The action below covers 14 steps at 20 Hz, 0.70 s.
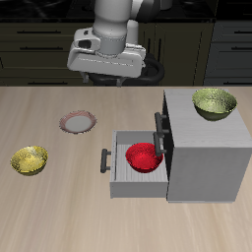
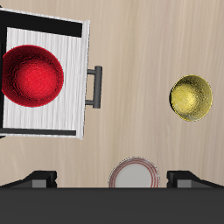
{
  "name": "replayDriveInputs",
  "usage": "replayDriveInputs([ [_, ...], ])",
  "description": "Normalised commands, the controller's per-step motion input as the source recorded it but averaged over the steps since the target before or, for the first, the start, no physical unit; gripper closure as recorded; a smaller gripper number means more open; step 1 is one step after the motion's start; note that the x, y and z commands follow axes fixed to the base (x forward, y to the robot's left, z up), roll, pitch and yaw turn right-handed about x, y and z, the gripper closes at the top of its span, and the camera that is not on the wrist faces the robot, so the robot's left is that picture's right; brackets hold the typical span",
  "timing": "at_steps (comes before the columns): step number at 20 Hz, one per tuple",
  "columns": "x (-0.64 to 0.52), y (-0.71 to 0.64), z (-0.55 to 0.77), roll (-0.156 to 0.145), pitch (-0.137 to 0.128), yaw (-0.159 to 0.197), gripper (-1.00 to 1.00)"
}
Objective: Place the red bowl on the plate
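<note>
**A:** Where does it stand?

**B:** The red bowl [image 1: 144, 157] sits in the open drawer [image 1: 120, 169] of the grey cabinet [image 1: 202, 148], in the lower middle of the exterior frame. The plate [image 1: 78, 121] lies bare on the surface [image 1: 59, 207], left of centre in that frame and well apart from the drawer. The tool [image 2: 114, 179] hangs high at the top of the frame with its fingers [image 2: 39, 179] spread wide and nothing between them.

**A:** What could go wrong?

**B:** Mostly the drawer, I think. The bowl lies close to the cabinet face, so a finger coming down on that side could strike the cabinet or the drawer wall instead of straddling the rim. A pinch on a thin, glossy rim may also slip, and the bowl could tilt or drop back in as it is lifted.

**A:** And over the plate?

**B:** The bowl looks about as wide as the plate, so a release off centre would leave it hanging over the rim or nudge the plate aside. There are also two yellow-green bowls, one [image 1: 215, 102] on the cabinet top and one [image 1: 30, 159] at the frame's left. Going for either would be a mistake.

**A:** How does the red bowl look?

**B:** It is small, round, bright red and shiny, upright and empty as far as I can see.
</note>
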Motion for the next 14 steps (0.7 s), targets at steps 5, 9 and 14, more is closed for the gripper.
replayDriveInputs([
  [5,0.24,-0.03,0.06,-0.009,-0.02,0.031,-1.0],
  [9,0.21,-0.14,0.04,-0.019,-0.004,0.011,-1.0],
  [14,0.28,-0.1,-0.01,-0.007,-0.007,0.012,-1.0],
])
